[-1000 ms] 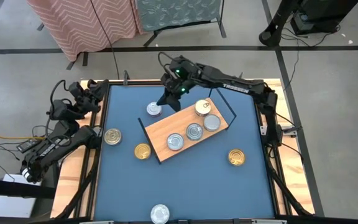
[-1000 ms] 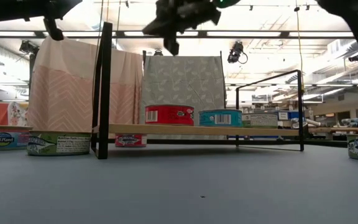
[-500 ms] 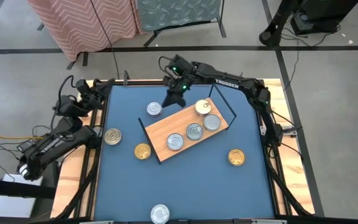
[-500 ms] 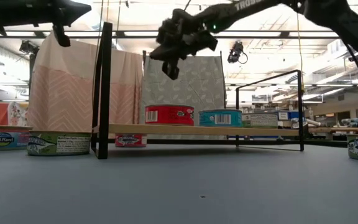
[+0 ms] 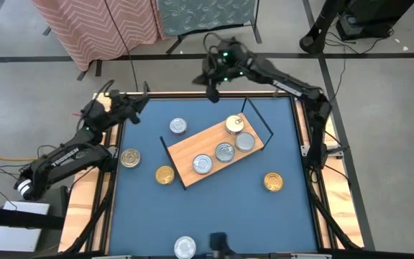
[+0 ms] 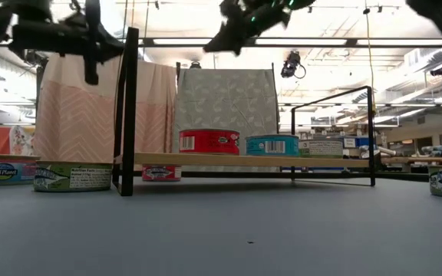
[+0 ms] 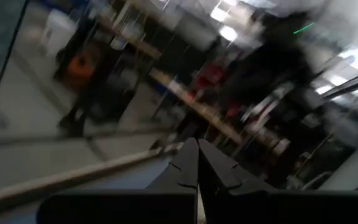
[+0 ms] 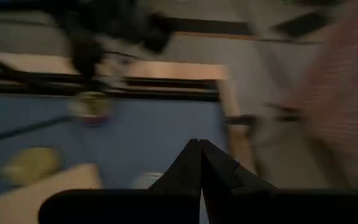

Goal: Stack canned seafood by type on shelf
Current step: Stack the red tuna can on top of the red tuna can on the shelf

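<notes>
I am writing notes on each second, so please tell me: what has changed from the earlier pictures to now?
The right claw, shut and empty, moved away from the shelf to the table's far edge. The left claw, also shut, swung in from the left rim over the table's corner. Nothing was taken or let go. The cans, such as the silver one beside the shelf, stayed in place.

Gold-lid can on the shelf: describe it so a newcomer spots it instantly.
Find the wooden shelf lying diagonally mid-table in the high view. Four cans sit along it; the gold-lid can is at its far right end, by the wire frame. The other three have silver lids.
</notes>
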